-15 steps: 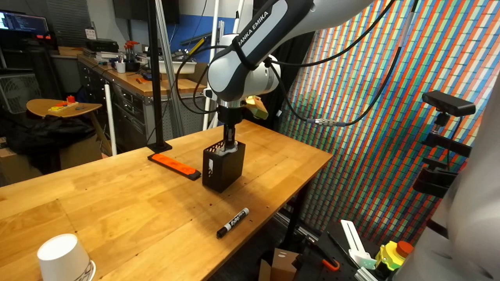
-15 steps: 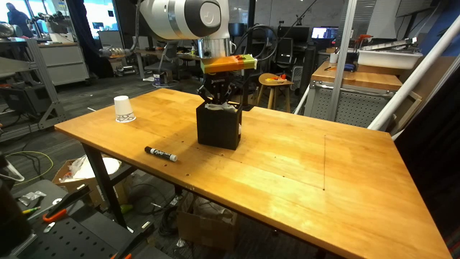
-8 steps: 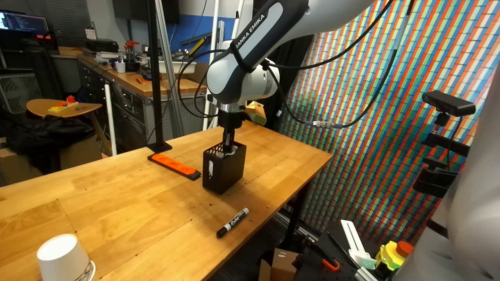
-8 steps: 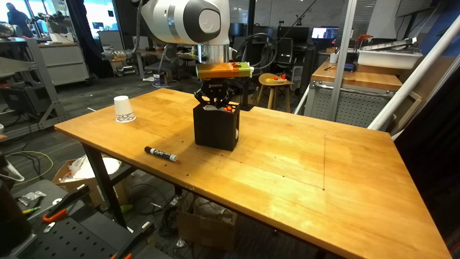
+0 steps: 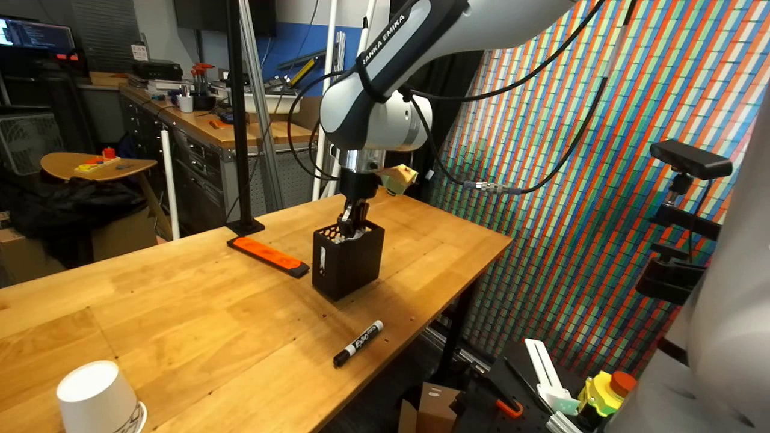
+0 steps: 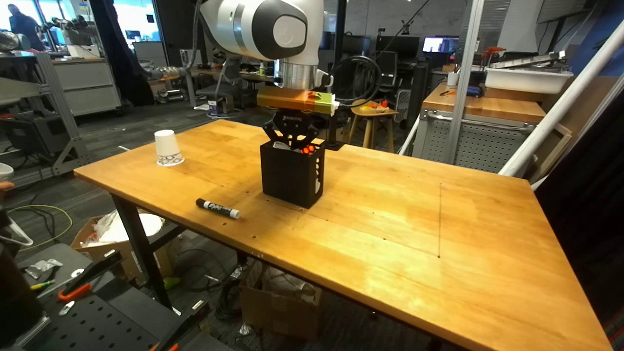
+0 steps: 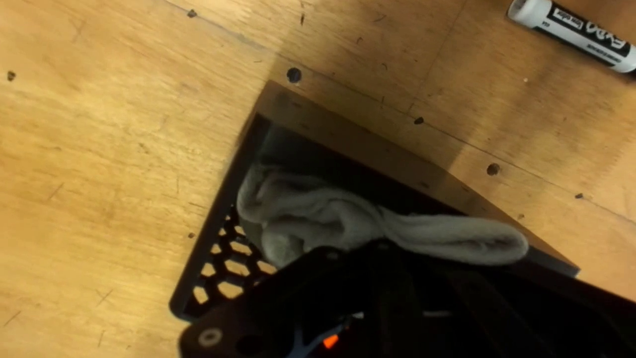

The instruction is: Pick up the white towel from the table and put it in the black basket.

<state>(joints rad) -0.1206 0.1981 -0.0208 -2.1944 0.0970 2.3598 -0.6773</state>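
The black basket [image 5: 355,264] stands upright on the wooden table [image 5: 198,325], its honeycomb side visible in the wrist view. Inside its mouth lies the rumpled white towel [image 7: 318,214], gathered to a narrow waist at the fingertips, with one fold stretching over toward a side wall [image 7: 462,238]. My gripper [image 7: 381,246] points down into the basket, shut on the towel at that waist. In both exterior views only a little of the towel [image 6: 282,146] shows above the rim; the rest, and the fingertips, are hidden by the basket walls.
A black and white marker [image 5: 359,344] lies near the table's edge. An upside-down white cup [image 6: 168,147] stands farther along. A flat orange and black tool [image 5: 267,257] lies close behind the basket, beside a black post [image 5: 240,120].
The gripper has come down slightly and turned. The basket has turned and shifted a little with it, showing more of its mesh side in an exterior view.
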